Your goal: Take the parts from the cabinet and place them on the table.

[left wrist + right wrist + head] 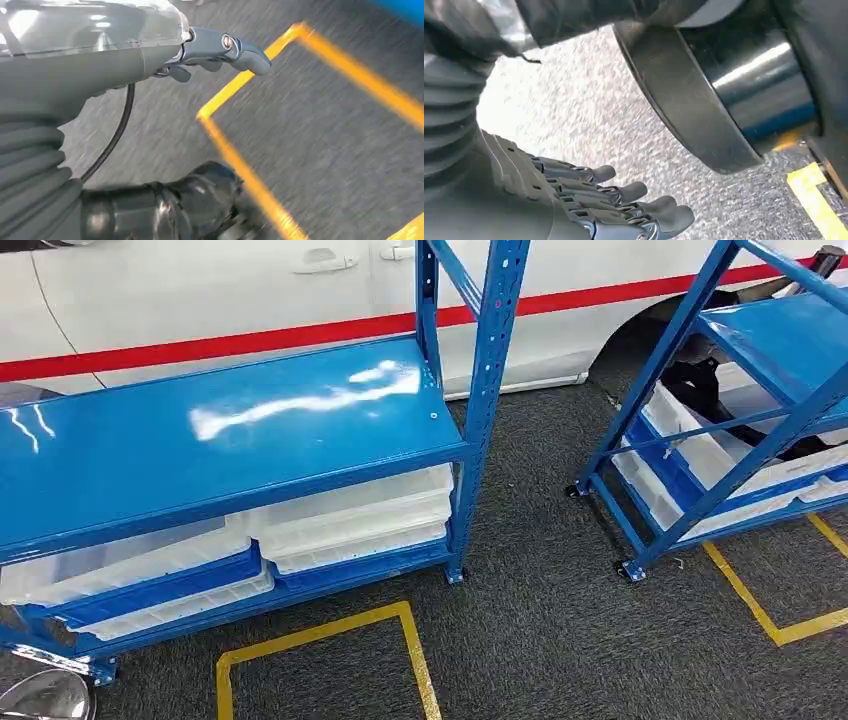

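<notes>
— What did you see nearest the robot?

— Its two hands hung over the grey carpet. The left hand (220, 50) held nothing; the thumb stuck out straight, and I couldn't tell how the other fingers lay. The right hand (614, 205) held nothing either, its fingers stretched out side by side, slightly apart.

— And on the floor?

— Yellow tape (320, 635) marked two angled outlines on the carpet (540, 540), one in front of each rack.

— How many racks?

— Two, both blue. The near rack (230, 430) had a bare, shiny top shelf. Below it I saw white and blue trays (350, 520), in two stacks side by side. The second rack (740, 400) stood well apart to the right, tilted in view, with more white trays (700, 455) on its lower levels; I couldn't count them, and something dark lay among them.

— The parts?

— I couldn't make out what was inside any tray.

— And behind?

— A white car (200, 290) with a red stripe (230, 340) along its side, just behind both racks.
</notes>
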